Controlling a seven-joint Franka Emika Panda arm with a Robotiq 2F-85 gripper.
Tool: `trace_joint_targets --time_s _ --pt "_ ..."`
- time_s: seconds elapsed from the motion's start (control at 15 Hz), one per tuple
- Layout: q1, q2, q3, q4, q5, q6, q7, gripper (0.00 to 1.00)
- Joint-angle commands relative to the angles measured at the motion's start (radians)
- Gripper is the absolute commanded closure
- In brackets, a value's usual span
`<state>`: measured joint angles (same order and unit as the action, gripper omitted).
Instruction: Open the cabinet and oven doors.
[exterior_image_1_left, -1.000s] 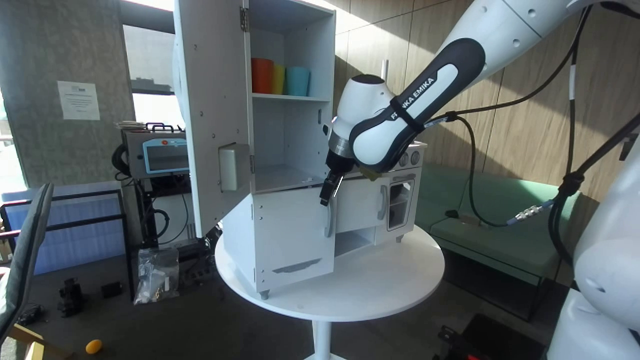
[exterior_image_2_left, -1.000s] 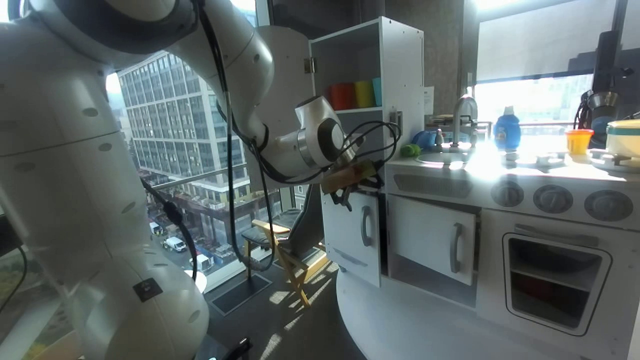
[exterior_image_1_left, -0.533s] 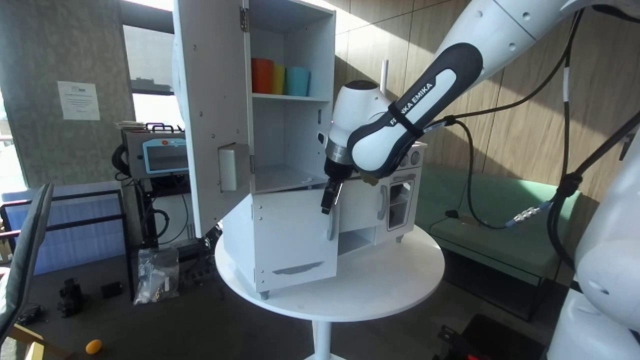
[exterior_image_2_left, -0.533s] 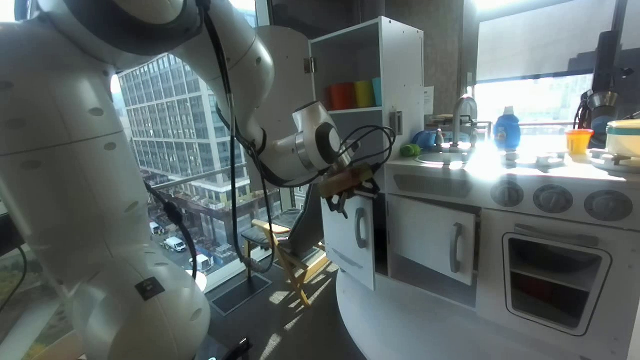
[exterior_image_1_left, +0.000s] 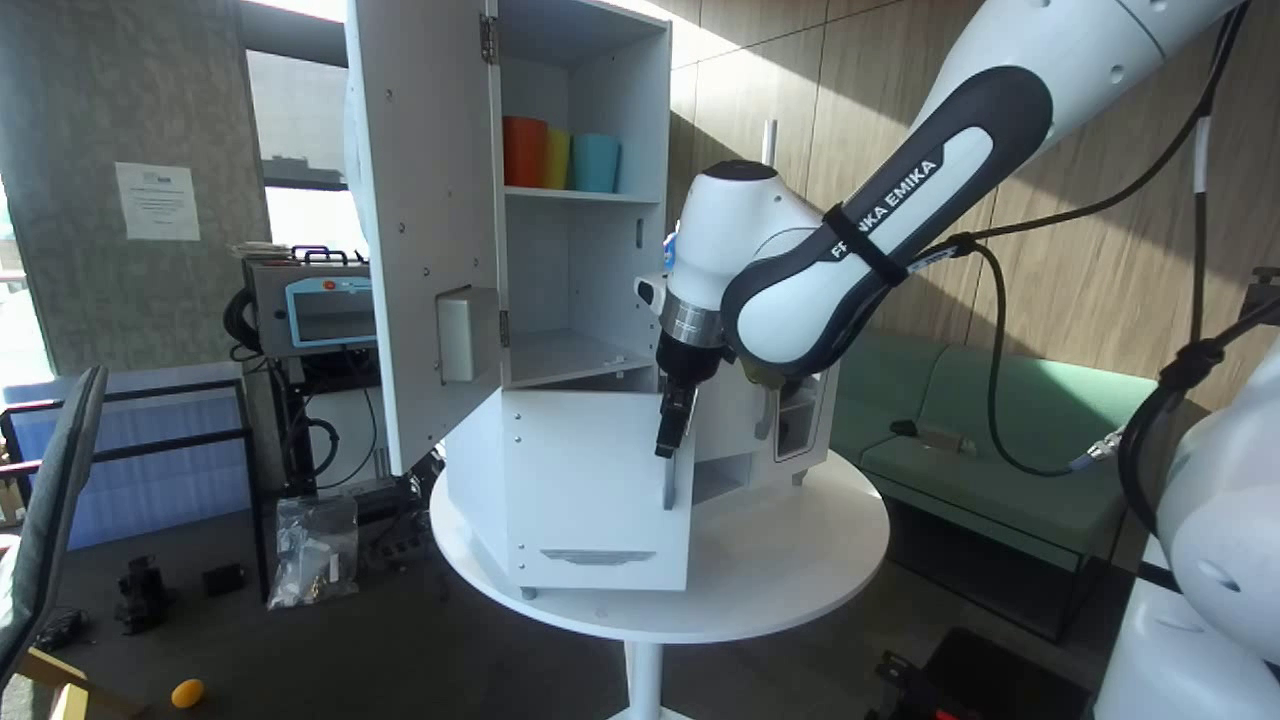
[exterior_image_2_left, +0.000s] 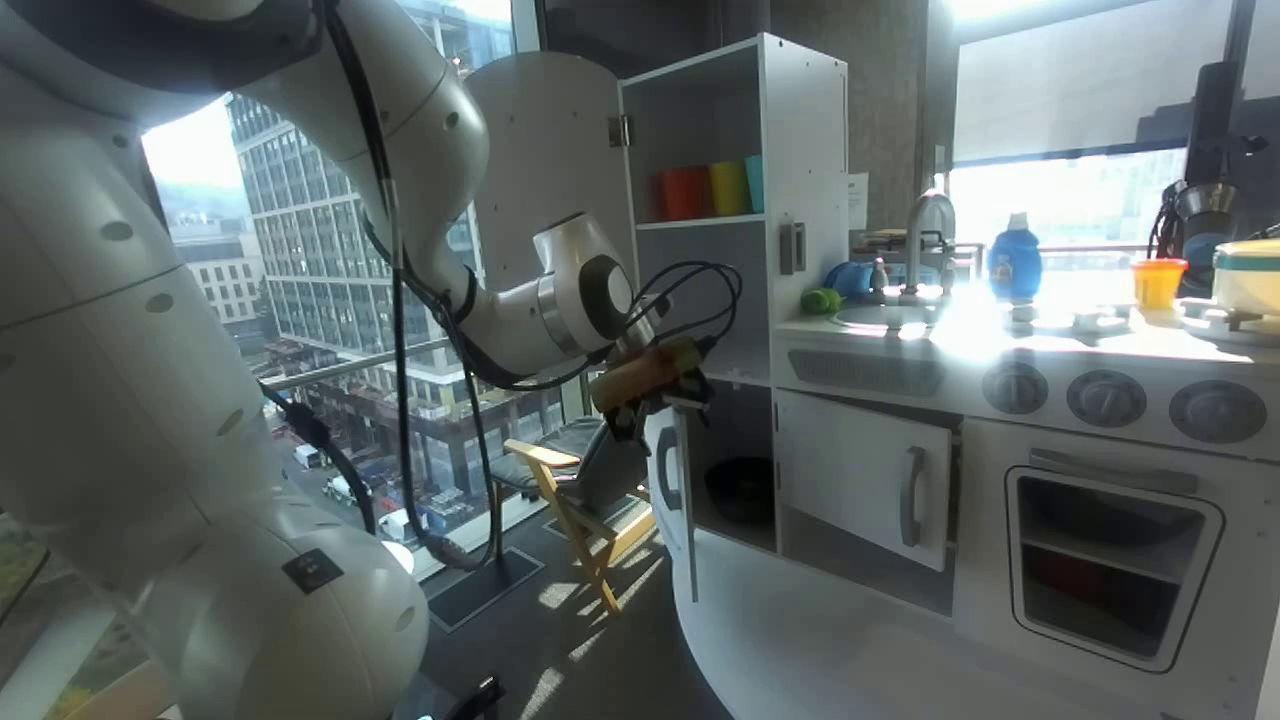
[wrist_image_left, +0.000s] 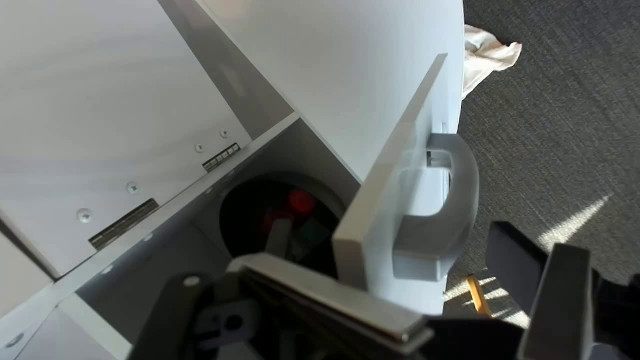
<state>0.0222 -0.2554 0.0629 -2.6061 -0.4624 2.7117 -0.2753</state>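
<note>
Your tool (exterior_image_2_left: 674, 436) is released, its fingers (wrist_image_left: 557, 295) spread to either side of the lower door (exterior_image_1_left: 597, 490), beside the grey handle (wrist_image_left: 461, 200); you can't tell whether they touch the door. The cabinet (exterior_image_2_left: 806, 140) stands on the tabletop (exterior_image_1_left: 790, 560), its lower door partly open, its upper door (exterior_image_1_left: 435, 180) swung wide. A dark round vessel (exterior_image_2_left: 742, 488) sits low inside; coloured cups (exterior_image_1_left: 596, 163) stand on a shelf (exterior_image_1_left: 585, 195) above. Well along from the cabinet, the oven door (exterior_image_2_left: 1115, 570) looks closed.
</note>
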Motion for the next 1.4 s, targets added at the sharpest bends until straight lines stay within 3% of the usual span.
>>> trace_joint_targets --time_s 0.0,0.2,0.27,0.4,0.53,0.73,1.0,1.33 --pt "0.031 -0.202 -0.001 -0.156 0.004 0.071 -0.034 0.0" --pt "0.161 -0.305 -0.068 -0.219 0.145 0.006 -0.168 0.0" --pt "0.225 -0.278 -0.102 -0.159 0.21 -0.054 -0.24 0.0" --pt "0.327 -0.349 -0.158 -0.169 0.313 -0.182 -0.373 0.0" --pt "0.374 -0.39 -0.18 -0.159 0.385 -0.302 -0.464 0.0" --pt "0.355 -0.435 -0.173 -0.151 0.429 -0.422 -0.503 0.0" --pt "0.237 -0.414 -0.165 -0.148 0.408 -0.3 -0.38 0.0" --pt "0.096 -0.236 -0.232 -0.041 0.41 -0.195 -0.303 0.0"
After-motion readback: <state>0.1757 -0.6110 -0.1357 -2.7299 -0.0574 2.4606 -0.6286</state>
